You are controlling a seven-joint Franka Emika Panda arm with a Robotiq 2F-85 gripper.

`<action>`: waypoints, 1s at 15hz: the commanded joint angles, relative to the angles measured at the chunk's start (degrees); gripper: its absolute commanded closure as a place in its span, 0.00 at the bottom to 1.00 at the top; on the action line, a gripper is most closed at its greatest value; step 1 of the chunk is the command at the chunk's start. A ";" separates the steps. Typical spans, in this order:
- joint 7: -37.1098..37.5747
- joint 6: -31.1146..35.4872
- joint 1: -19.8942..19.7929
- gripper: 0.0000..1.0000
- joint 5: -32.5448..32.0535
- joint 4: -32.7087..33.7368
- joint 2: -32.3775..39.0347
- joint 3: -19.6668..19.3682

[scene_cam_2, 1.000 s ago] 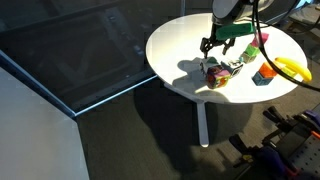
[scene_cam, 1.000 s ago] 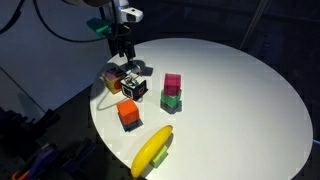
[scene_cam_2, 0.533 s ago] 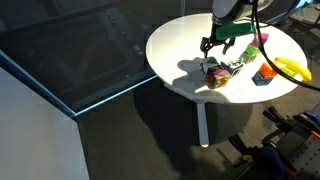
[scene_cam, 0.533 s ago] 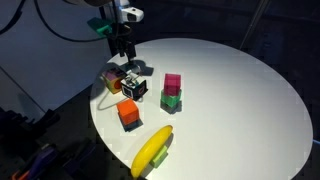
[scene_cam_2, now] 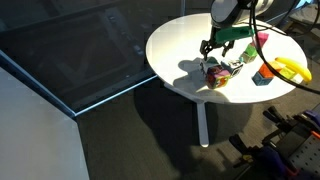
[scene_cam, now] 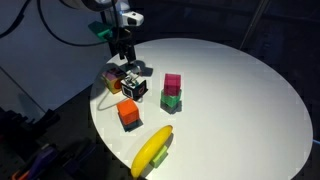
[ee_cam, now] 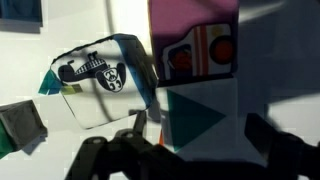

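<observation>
Your gripper (scene_cam: 124,58) hangs with its jaws spread wide and holds nothing. The printed cube (scene_cam: 134,87) lies just below it, against another cube (scene_cam: 114,78). It is probably light, stiff and smooth, so grasp two flat opposite faces.

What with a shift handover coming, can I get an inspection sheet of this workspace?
Surface: round white table on a single white leg.
Job's things: cluster of printed cubes near the table edge, packed together beneath the tool.
Clutter: orange cube; pink block stacked on a green block; banana close to the rim.
Tool: open, holding nothing, low over the printed cubes; contact cannot be told.
Cables: black cables loop from the arm, clear of the tabletop.
Surroundings: dark floor; people: nothing seen.
</observation>
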 commanded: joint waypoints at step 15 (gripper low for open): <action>-0.44 0.83 0.18 0.00 0.76 5.15 6.13 -0.02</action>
